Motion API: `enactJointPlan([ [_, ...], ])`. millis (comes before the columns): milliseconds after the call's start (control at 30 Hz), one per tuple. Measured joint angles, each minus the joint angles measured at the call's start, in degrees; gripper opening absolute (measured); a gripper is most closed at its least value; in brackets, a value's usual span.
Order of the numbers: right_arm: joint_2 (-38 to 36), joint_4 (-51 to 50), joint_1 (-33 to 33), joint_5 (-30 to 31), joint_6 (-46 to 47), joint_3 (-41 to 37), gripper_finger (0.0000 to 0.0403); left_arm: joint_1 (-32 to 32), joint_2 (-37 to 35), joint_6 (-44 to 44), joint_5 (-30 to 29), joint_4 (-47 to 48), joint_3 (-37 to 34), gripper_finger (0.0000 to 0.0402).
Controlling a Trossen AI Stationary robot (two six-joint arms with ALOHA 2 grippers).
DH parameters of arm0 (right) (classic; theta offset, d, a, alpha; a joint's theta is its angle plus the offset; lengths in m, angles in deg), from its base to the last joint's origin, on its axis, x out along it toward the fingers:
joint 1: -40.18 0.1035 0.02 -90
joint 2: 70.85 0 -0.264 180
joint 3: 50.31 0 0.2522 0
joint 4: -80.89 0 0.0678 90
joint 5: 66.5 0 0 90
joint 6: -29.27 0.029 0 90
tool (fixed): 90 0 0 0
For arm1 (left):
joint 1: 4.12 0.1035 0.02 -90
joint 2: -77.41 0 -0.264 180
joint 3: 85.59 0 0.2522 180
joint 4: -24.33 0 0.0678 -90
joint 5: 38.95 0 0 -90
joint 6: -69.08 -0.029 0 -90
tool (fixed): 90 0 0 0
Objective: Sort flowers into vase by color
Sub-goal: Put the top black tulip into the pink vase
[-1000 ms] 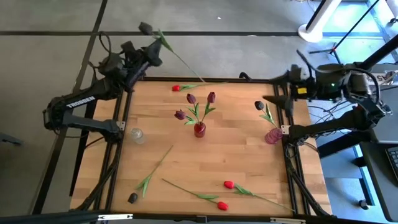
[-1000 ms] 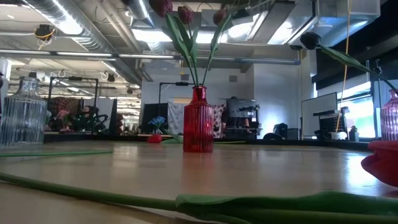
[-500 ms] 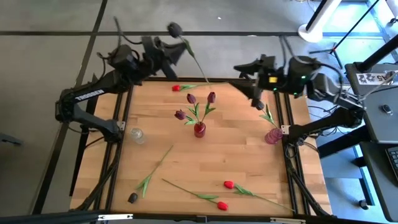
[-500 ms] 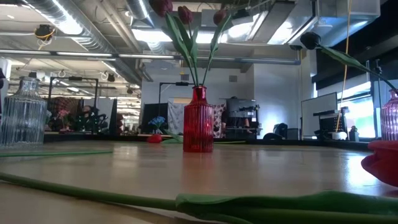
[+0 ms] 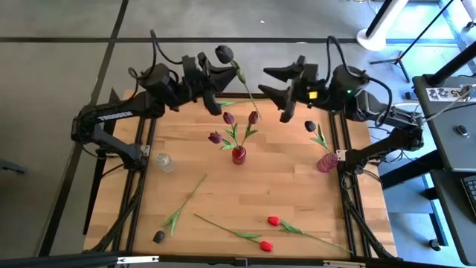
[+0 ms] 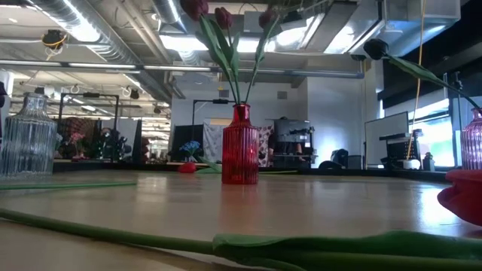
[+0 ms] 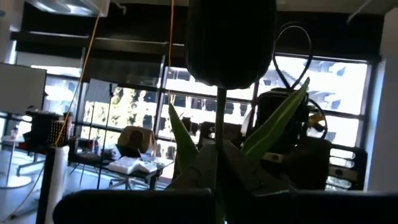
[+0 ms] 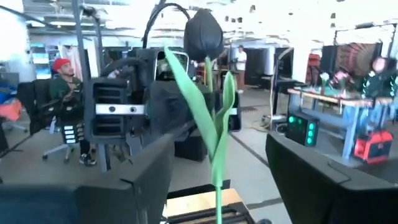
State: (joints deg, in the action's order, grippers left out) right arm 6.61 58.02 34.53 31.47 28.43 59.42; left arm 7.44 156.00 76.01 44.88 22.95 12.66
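Your left gripper (image 5: 213,82) is closed on the stem of a near-black tulip (image 5: 224,53), held aloft over the table's far edge with the bud uppermost and the stem slanting down toward the red vase (image 5: 239,155). Your right gripper (image 5: 277,83) faces it from the other side, fingers spread wide and holding nothing; in the right wrist view the tulip's stem and leaf (image 8: 211,127) stand in the gap between those fingers, touching neither. Both grippers hang above the far rim of the wooden table (image 5: 245,201), near each other. Below them, the red vase holds three maroon tulips (image 5: 229,118) and stands toward the far middle. A pink vase (image 5: 326,163) with one dark tulip (image 5: 309,126) sits against the right edge, close to the right arm's base. A clear vase (image 5: 164,162) stands near the left edge. One red tulip (image 5: 210,105) lies along the far edge under the left arm. The middle of the board is bare wood. Toward the near edge lie a dark tulip (image 5: 159,236) at the left and two red tulips (image 5: 269,232) at centre-right, stems crossing the near strip.
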Motion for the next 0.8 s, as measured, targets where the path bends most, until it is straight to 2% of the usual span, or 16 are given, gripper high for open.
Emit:
enactJointPlan([
  [100,1.4,1.5,0.0,-1.6,-2.3,0.0,0.0248,-0.7,-0.1,-1.3,-0.5,-0.1,0.0,0.0000],
  [333,4.8,6.7,0.0,-1.0,-5.7,0.0,0.0248,-1.6,0.0,-3.5,-0.5,0.1,0.0,0.0000],
  [500,7.2,9.1,0.0,0.7,-7.0,0.0,0.0230,-1.8,0.0,-5.1,-0.3,0.0,0.0,0.0000],
  [633,7.8,9.2,0.0,1.5,-7.0,0.0,0.0191,-1.9,0.0,-6.0,0.0,0.1,0.0,0.0000],
  [800,7.7,9.4,-0.4,2.5,-7.0,0.0,0.0109,-1.9,0.0,-6.0,1.3,0.1,0.0,0.0005],
])
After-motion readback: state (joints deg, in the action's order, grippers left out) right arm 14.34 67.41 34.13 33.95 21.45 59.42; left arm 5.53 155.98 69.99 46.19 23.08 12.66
